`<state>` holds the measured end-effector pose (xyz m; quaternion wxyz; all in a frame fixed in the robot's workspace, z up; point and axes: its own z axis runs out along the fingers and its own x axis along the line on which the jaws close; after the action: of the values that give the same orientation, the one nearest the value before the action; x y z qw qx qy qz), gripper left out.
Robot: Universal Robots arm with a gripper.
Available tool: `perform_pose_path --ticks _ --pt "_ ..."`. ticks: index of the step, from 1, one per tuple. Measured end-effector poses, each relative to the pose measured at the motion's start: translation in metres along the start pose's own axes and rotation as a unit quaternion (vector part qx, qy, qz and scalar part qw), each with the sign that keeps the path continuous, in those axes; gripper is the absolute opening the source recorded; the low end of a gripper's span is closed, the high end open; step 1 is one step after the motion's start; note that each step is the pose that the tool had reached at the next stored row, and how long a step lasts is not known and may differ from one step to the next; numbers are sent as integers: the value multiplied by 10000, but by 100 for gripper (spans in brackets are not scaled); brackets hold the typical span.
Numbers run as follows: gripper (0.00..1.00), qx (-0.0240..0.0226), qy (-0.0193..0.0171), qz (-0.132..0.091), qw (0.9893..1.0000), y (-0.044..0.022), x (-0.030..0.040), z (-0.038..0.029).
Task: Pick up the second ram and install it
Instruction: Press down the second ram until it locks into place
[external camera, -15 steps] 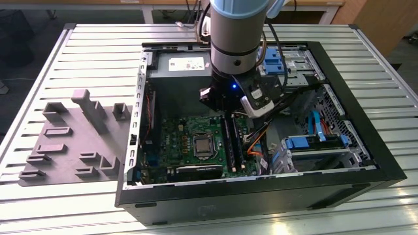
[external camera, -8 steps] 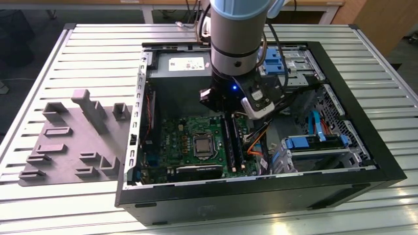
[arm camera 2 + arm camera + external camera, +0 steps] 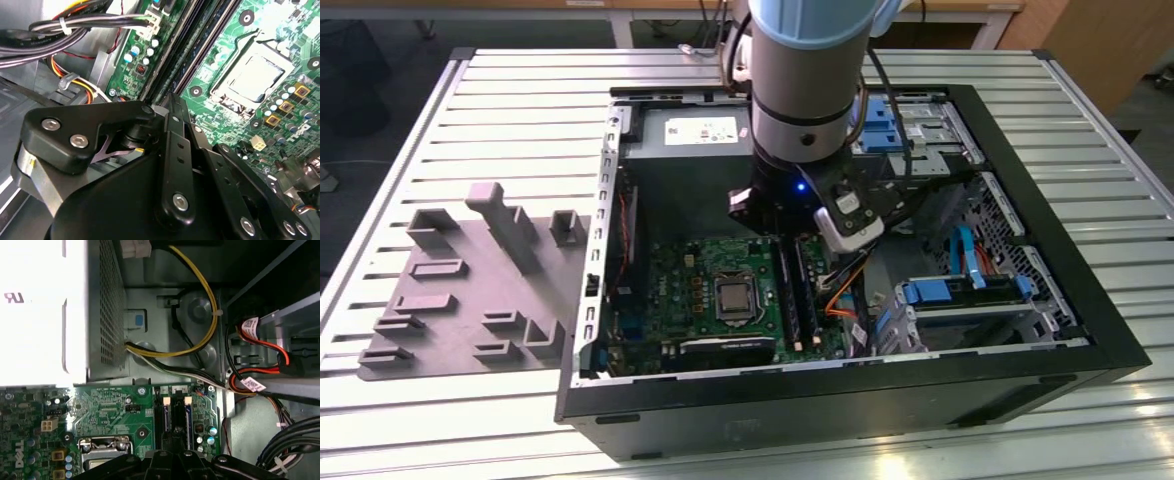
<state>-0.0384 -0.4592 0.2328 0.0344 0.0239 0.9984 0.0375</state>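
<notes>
Gripper (image 3: pixel 783 230), on the arm's wrist, is lowered into an open computer case (image 3: pixel 1101 335) and hangs directly over the memory slots. In the second wrist view its black linkage narrows to a tip (image 3: pixel 170 100) just above those slots. It is fully shut, and whether it grips anything cannot be told.

Slatted metal table (image 3: pixel 520 80): carries the case and, at the exterior view's left, a light grey moulded tray (image 3: pixel 454 290) just beside the case wall.

Green motherboard (image 3: pixel 680 290): lies flat on the case floor and appears in both wrist views (image 3: pixel 280 30) (image 3: pixel 100 405).

Processor socket (image 3: pixel 736 297): a square metal frame near the board's middle, beside the slots (image 3: pixel 260 75).

Slot rails (image 3: pixel 166 420): two long black channels side by side, each with a pale end clip (image 3: pixel 166 401), running out from under the gripper in the first wrist view.

Second ram (image 3: pixel 790 288): taken to be the long, thin dark strip lying along the slot rails just below the gripper in the exterior view. It is hard to tell apart from the rails, and whether it is seated cannot be told.

Yellow and black cables (image 3: pixel 200 340): curve across the bare metal beyond the board.
</notes>
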Motion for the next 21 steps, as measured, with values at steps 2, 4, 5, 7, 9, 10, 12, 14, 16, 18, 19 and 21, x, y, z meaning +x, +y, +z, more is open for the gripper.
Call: perform_pose_path --ticks 2,4,5,7,9,10,12,14,16,18,19,21 --pt "11 1 0 0 10000 -22 -1 -2" --pt "11 1 0 0 10000 -45 -2 -4" --pt "11 0 0 0 10000 -57 -3 -5" --pt "11 1 0 0 10000 -80 -4 -6" --pt "11 0 0 0 10000 -99 -5 -8" --pt "11 0 0 0 10000 -109 -5 -8" --pt "11 0 0 0 10000 -125 -6 -9" --pt "11 0 0 0 10000 -139 -7 -10" --pt "11 1 0 0 10000 -154 -8 -12" --pt "11 1 0 0 10000 -171 -9 -13" --pt "11 1 0 0 10000 -179 -9 -14" --pt "11 1 0 0 10000 -197 -10 -15"
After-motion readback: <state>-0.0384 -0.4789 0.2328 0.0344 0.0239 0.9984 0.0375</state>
